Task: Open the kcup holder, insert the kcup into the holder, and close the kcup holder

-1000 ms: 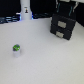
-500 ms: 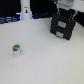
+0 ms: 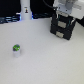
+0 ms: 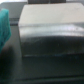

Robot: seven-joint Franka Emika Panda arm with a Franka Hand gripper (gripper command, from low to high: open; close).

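Observation:
The kcup [image 3: 16, 50], a small pale pod with a green top, stands alone on the white table toward the exterior view's left. The kcup holder [image 3: 62, 29], a black box, sits at the back on the exterior view's right, with both drawer fronts flush. My gripper [image 3: 64, 18] hangs from the white arm in front of the holder's upper drawer, at its handle, far from the kcup. In the blurred wrist view the upper drawer's pale, shiny handle and dark front fill most of the picture. A teal finger [image 4: 4, 27] shows at one edge, and the drawer's handle is between the open jaws.
A tall white bottle-shaped object [image 3: 25, 11] stands at the back against a dark strip. The white table [image 3: 45, 60] stretches between the kcup and the holder.
The arm has come down closer to the kcup holder. The kcup and the holder have not moved.

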